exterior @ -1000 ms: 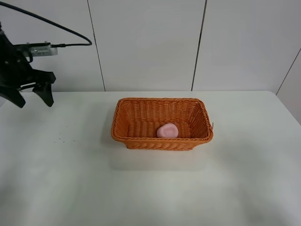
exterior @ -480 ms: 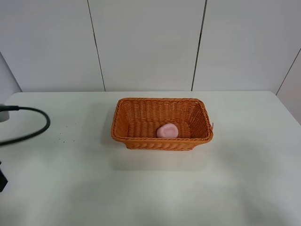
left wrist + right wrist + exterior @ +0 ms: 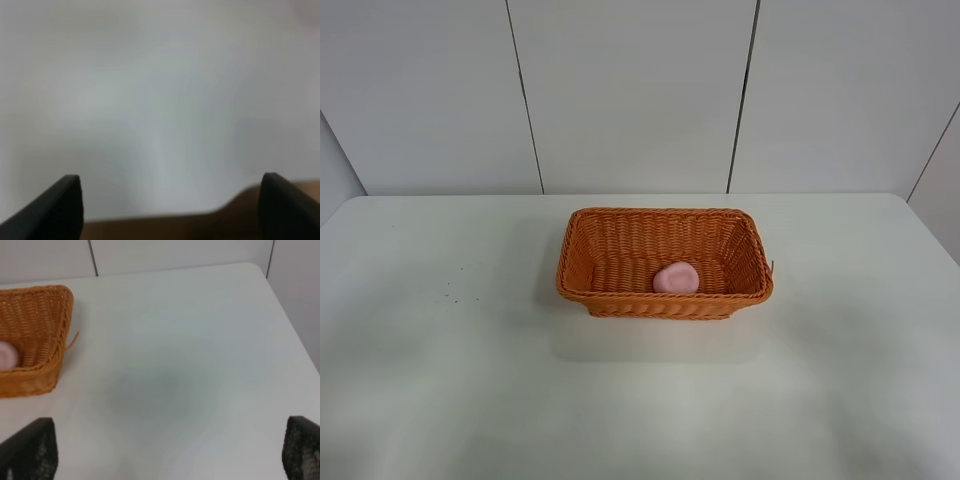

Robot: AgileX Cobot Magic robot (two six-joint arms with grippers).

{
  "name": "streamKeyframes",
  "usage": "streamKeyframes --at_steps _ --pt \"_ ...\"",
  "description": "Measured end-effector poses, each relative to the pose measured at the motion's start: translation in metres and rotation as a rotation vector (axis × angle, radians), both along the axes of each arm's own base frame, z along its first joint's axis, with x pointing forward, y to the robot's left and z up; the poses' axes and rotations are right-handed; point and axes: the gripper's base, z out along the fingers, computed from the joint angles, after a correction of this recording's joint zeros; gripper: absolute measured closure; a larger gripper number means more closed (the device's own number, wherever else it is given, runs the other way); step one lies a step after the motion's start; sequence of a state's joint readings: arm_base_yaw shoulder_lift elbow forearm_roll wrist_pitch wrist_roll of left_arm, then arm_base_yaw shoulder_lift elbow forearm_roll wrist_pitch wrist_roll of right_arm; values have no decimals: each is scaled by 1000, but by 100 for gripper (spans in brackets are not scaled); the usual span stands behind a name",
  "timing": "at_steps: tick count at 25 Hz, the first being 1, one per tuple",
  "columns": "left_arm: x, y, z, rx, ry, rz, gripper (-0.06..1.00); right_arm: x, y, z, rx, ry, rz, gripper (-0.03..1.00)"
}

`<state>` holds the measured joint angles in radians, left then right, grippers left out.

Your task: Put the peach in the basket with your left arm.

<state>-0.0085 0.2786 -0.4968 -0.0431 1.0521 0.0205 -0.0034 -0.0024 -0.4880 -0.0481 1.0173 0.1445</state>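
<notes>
A: Your left tool [image 3: 170,207] shows only in its own wrist view, two black fingertips [image 3: 62,202] spread wide apart with nothing between them. Under them lies a blurred pale surface, with a brown band along the edge by the tips. What that band is, you can't tell from this.

B: And the right one?

A: Your right tool [image 3: 170,450] is the same story: two dark textured fingertips [image 3: 35,450] at the corners of its wrist view, well apart, gripping nothing. It hangs over bare white worktop [image 3: 190,355], near that worktop's right edge.

B: Where's the peach?

A: You'll find the peach [image 3: 676,278] inside the wicker basket [image 3: 665,301], resting on the woven floor. It sits toward the near wall, slightly right of the basket's middle. Nothing is touching it but the basket.

B: Does either wrist view catch it?

A: Your right wrist view does, partly. A pale pink edge of the peach [image 3: 7,355] shows inside the basket's right end [image 3: 50,365]. A loose wicker strand [image 3: 73,340] sticks out from the right wall there.

B: How does the basket sit?

A: Upright on the worktop [image 3: 440,380], roughly centred left to right and toward the far side. Its long sides run left to right. In the high view you see neither arm; only the basket, the peach and a few dark specks [image 3: 448,294] on the worktop to the basket's left. Behind the worktop stands a pale panelled wall [image 3: 630,90].
</notes>
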Motion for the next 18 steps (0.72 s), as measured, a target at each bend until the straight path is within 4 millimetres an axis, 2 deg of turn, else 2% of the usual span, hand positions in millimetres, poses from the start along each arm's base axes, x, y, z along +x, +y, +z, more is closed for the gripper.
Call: streamKeyframes --at_steps 9,18 --pt "-38 0 2 -2 -265 -1 13 0 0 0 0 0 0 27" --pt "-41 0 2 -2 -281 -1 13 0 0 0 0 0 0 27"
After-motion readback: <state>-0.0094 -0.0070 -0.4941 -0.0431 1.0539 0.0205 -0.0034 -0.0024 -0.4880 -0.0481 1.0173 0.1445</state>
